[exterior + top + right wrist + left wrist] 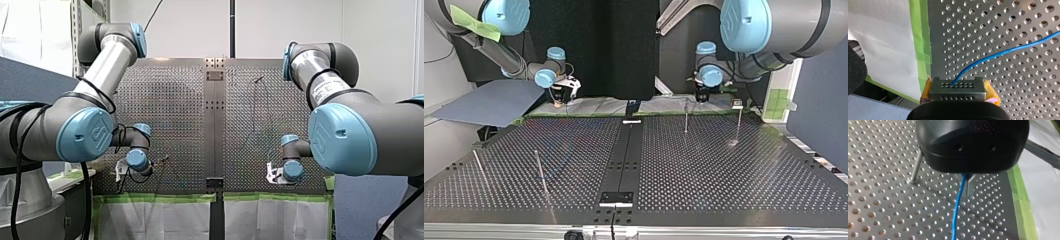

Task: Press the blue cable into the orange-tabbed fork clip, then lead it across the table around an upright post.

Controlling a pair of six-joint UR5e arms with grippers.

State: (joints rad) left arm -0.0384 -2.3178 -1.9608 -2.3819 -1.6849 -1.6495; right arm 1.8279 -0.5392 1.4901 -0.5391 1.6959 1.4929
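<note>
Nearest the lens, the black housing of our left gripper (967, 185) hides most of its metal fingers. We read what shows of the tips as pressed together on the blue cable (956, 212), which drops from them onto the perforated table (885, 202). Our right gripper (957, 86), with yellow pads (991, 92) on either side, likewise pinches the cable, which runs off across the holes away from the green tape (920, 45). Both grippers sit just inside the green tape, well apart along it. An upright post (916, 168) stands beside the left one, a little farther from the tape. Orange-tabbed fork clip: we cannot identify it in any view. Judgement: first step in hand, with the cable held at two points but not seated. The next move calls for locating the clip, keeping the span between the grippers straight, and lowering it squarely into the fork before any routing round the post.
</note>
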